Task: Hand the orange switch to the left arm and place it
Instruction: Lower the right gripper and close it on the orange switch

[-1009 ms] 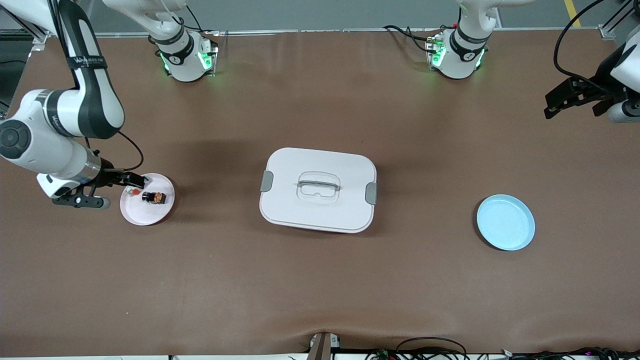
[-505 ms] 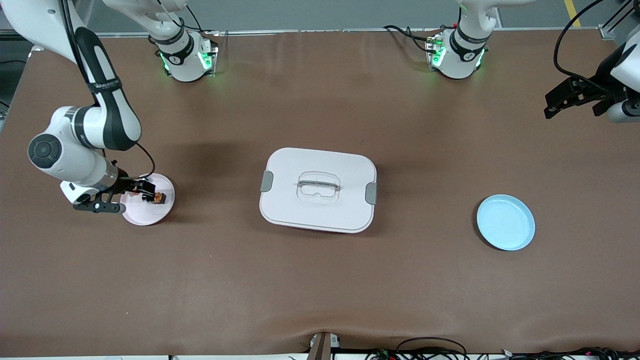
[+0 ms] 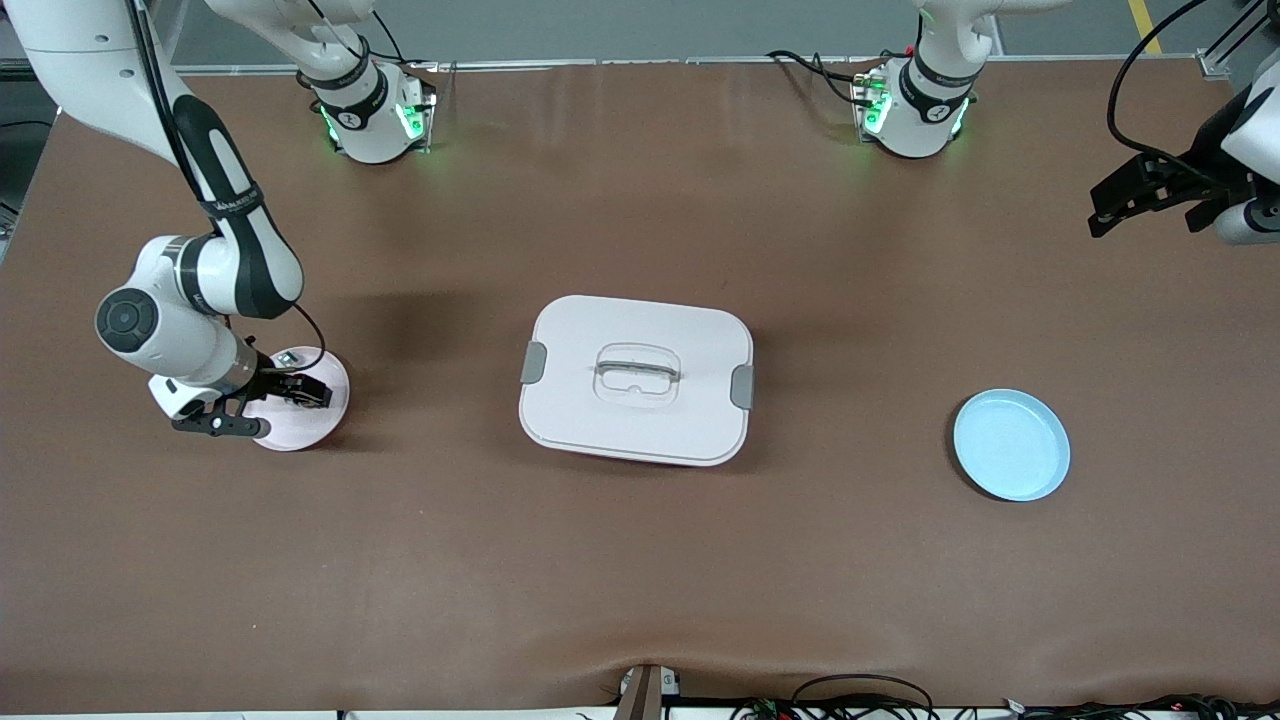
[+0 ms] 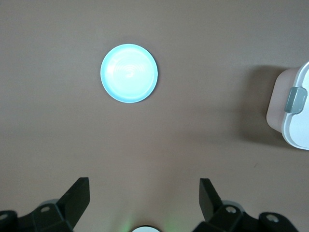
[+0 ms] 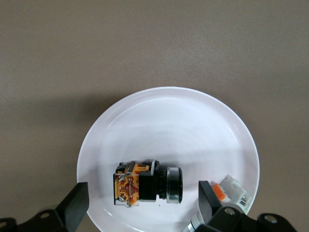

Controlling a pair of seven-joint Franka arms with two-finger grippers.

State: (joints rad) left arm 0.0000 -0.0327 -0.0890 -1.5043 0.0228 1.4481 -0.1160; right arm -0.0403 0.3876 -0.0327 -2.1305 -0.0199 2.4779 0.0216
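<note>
Box sits at the middle of the brown table, white, lidded, with grey side latches and a recessed handle on top.

Toward the right arm's end of the table from the box lies a pink plate. On it rests the orange switch, a small black body with an orange part at one end, lying on its side. A small white piece with an orange patch lies on the same plate, just beside the switch and apart from it.

The right gripper hangs low over that plate, directly over the switch, which the front view hides beneath it. In the right wrist view its two black fingers stand wide apart to either side of the switch and grip nothing.

Toward the left arm's end of the table from the box lies a light blue plate, bare, well apart from the box.

The left gripper waits up in the air over the table's edge at the left arm's end. Its fingers are spread fully in the left wrist view, with nothing between them.
</note>
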